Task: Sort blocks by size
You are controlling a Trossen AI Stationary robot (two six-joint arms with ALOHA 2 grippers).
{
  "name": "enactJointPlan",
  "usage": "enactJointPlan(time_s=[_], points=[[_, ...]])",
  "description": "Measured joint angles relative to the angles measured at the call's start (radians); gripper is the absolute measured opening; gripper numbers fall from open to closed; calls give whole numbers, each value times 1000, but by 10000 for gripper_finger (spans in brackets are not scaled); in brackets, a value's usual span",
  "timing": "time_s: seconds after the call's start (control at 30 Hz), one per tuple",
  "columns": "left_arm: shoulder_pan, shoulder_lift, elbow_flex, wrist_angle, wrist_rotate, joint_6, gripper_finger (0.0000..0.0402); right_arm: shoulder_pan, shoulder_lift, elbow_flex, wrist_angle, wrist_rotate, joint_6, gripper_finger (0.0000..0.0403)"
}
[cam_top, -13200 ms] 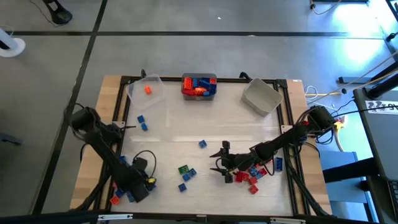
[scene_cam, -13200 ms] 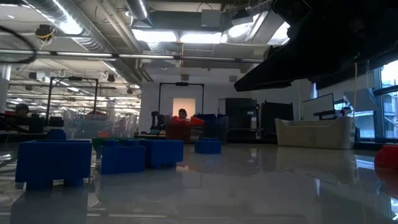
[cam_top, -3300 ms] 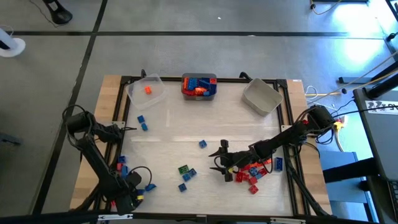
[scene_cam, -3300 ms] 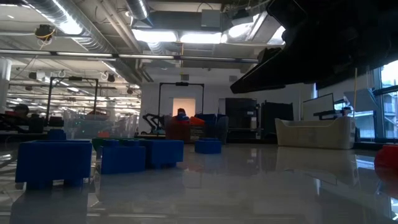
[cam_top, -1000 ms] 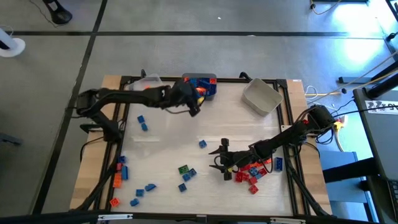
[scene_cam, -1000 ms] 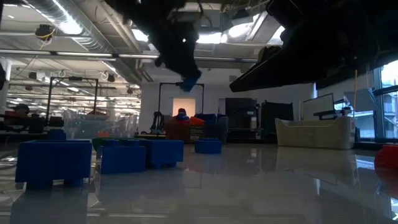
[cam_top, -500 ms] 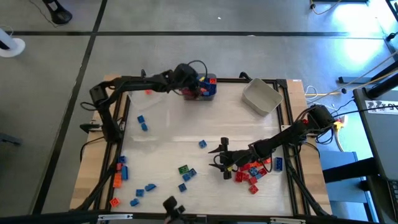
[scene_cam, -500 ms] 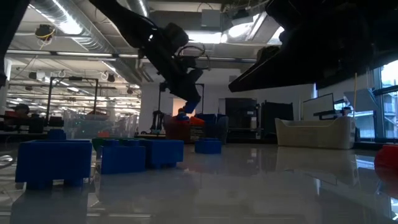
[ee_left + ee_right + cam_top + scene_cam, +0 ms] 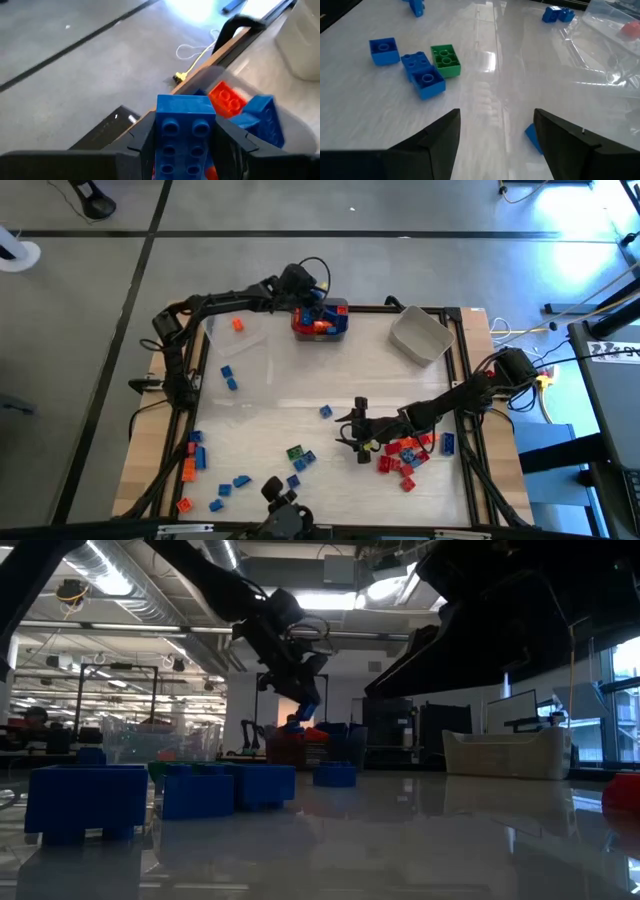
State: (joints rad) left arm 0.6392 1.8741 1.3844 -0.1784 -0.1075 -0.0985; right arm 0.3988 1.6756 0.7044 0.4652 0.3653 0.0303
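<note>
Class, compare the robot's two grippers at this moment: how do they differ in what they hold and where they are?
The left gripper is shut on a blue block; the right gripper is open and holds nothing. The left gripper hangs raised over the middle bin at the table's far edge; the right gripper sits low near the red pile. Both have dark fingers.

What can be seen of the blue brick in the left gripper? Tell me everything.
The blue brick is glossy plastic, long, with two rows of round studs facing the wrist camera. It is clamped between the left gripper's dark fingers, held in the air above the middle bin of red, orange and blue bricks at the table's far edge.
</note>
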Motion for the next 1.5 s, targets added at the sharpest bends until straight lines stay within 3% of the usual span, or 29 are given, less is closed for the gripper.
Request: enactJointPlan(time_s=[0.6, 1.07, 1.5], points=[[-2, 81, -3, 35, 0, -26, 137, 0, 0, 0, -4, -38, 17, 248], [-13, 83, -7, 34, 1, 7, 207, 0, 0, 0, -4, -38, 17, 248], [-80, -43, -4, -23, -21, 83, 210, 0, 0, 0, -4, -38, 17, 248]])
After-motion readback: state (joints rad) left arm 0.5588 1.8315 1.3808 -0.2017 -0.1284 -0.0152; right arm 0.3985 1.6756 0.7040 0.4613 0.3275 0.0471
